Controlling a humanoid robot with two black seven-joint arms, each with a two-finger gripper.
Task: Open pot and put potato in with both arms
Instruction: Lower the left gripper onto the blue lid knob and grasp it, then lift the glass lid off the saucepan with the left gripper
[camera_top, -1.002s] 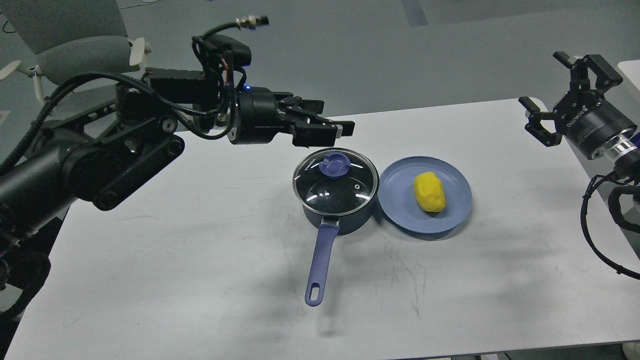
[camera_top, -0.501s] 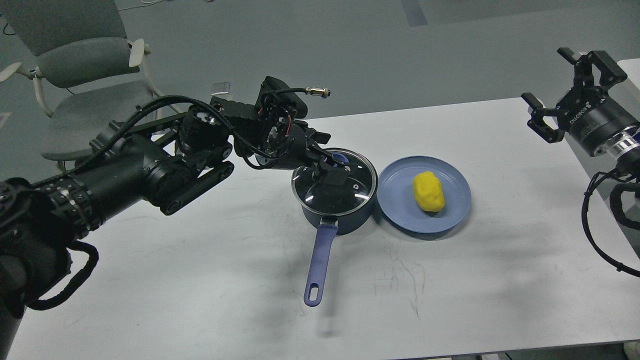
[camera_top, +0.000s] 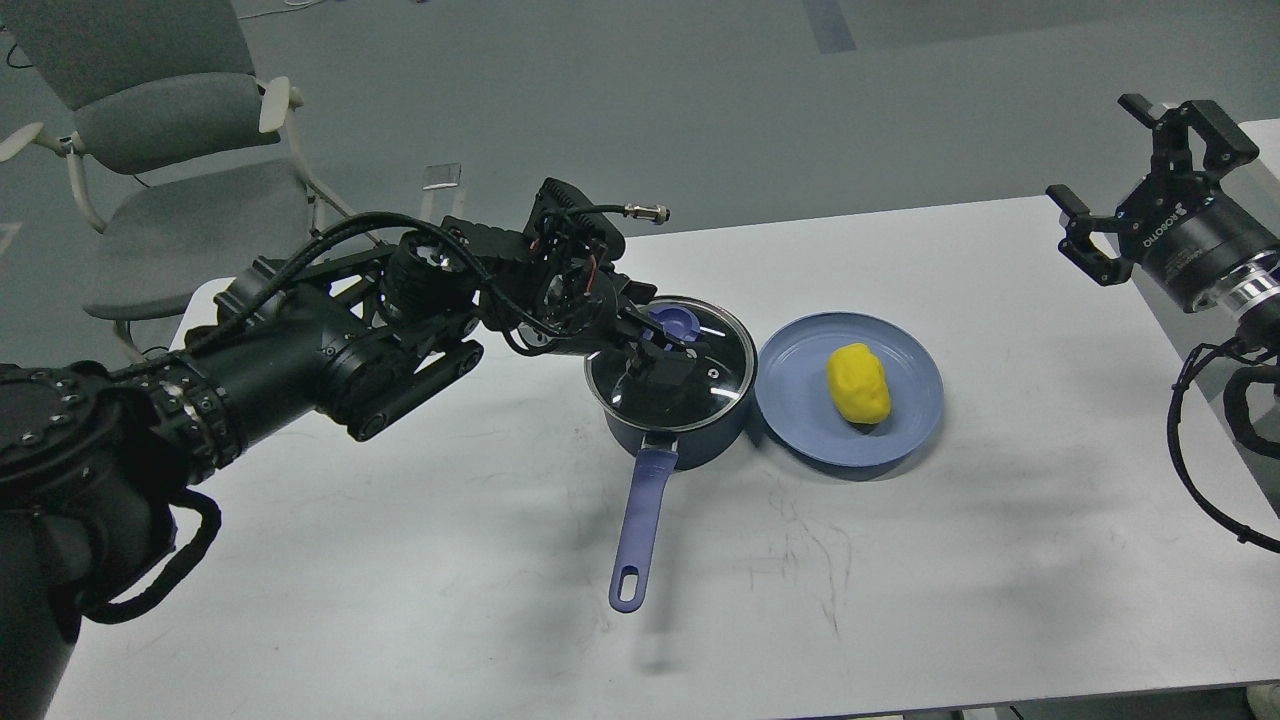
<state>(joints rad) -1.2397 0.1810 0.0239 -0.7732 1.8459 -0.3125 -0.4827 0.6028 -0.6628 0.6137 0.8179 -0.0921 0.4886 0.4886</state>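
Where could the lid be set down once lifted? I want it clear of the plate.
Bare table left of the pot handle, and in front of the plate. Crowded where the pot meets the plate.

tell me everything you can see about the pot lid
The lid is round, clear glass with a metal rim, a small vent hole and a blue-purple knob near its middle. It sits closed and level on the blue pot. The left gripper is low over it beside the knob; whether it touches is unclear.
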